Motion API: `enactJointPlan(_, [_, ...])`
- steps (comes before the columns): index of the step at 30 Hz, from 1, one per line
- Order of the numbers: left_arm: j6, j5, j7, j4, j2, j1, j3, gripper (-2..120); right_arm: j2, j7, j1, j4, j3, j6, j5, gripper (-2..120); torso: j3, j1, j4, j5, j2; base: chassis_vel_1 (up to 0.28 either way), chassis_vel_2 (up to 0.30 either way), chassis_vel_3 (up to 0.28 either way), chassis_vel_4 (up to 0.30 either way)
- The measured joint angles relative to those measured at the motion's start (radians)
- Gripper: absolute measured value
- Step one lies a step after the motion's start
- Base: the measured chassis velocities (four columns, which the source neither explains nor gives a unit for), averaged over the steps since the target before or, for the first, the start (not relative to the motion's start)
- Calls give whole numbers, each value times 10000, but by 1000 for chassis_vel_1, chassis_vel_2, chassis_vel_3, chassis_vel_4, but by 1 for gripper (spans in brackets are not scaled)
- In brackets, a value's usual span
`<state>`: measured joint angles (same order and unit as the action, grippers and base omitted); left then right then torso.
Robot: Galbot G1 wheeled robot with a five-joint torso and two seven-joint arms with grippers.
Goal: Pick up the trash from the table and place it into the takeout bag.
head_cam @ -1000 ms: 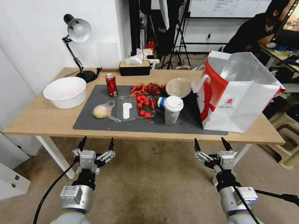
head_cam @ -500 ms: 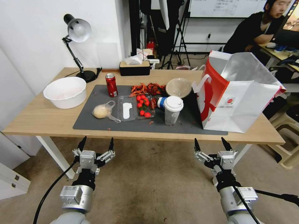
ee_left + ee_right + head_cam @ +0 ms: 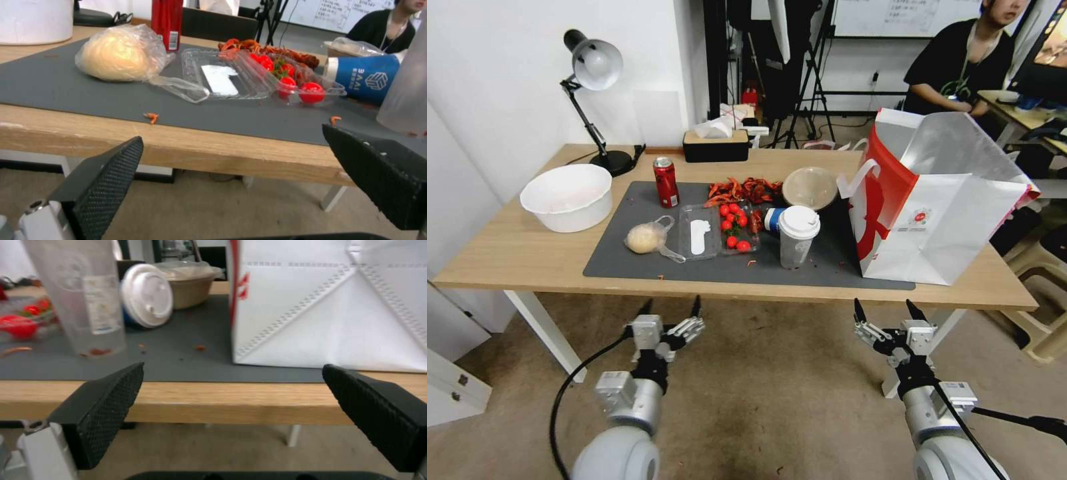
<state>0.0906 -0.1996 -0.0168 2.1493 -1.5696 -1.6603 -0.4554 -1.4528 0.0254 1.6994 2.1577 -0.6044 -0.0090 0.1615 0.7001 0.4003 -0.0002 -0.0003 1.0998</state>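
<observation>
- Opening approach: left hand (image 3: 670,310) and right hand (image 3: 886,311) both spread wide and empty, below the counter's (image 3: 527,257) front edge.
- Trash sits mid-mat: bagged bun (image 3: 645,238), red can (image 3: 665,182), lidded clear cup (image 3: 797,235).
- Takeout bag (image 3: 944,220) stands open at the counter's right end.
- Next, I'd say: lift a hand over the front edge and straddle one item.

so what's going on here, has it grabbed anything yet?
Nothing picked up yet. Both grippers hang open and empty below the near edge of the table: the left gripper in front of the bagged bun and the clear tray, the right gripper nearer the takeout bag. The trash sits on the grey mat: red soda can, clear plastic cup, blue-and-white cup on its side, lidded bowl.
</observation>
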Motion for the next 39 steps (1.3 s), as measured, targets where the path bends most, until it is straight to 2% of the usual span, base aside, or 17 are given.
enactJointPlan(6, [-515, 74, -21, 58, 68, -190, -138, 100, 29, 134, -135, 41, 296, 319, 78, 100, -2, -2, 2, 4, 0, 0, 0, 0, 0])
enactJointPlan(15, [-707, 112, -94, 43, 157, -167, -172, 100, 461, 167, -907, -310, 539, 509, 803, 100, -2, -3, 2, 3, 1, 0, 0, 0, 0])
enactJointPlan(17, [-747, 119, -109, -12, 134, -164, -207, 100, 992, 326, -1852, -782, 1059, 284, 1352, 100, -2, -4, 4, 2, 3, 0, 0, 0, 0])
enactJointPlan(26, [-747, 216, -147, -12, -49, -164, -219, 100, 2034, 591, -3671, -2076, 2412, -269, 1687, 100, -1, -4, 1, 3, 2, 0, 0, 0, 0])
enactJointPlan(32, [-773, 335, -155, -34, -222, -175, -217, 100, 2354, 604, -4620, -2747, 3158, -385, 1814, 100, -1, -3, 2, 3, 2, 0, 0, 0, 0])
enactJointPlan(39, [-846, 407, -163, -41, -333, -204, -221, 100, 2432, 539, -5357, -3324, 3508, -466, 1898, 100, -1, -4, 2, 2, 2, 0, 0, 0, 0])
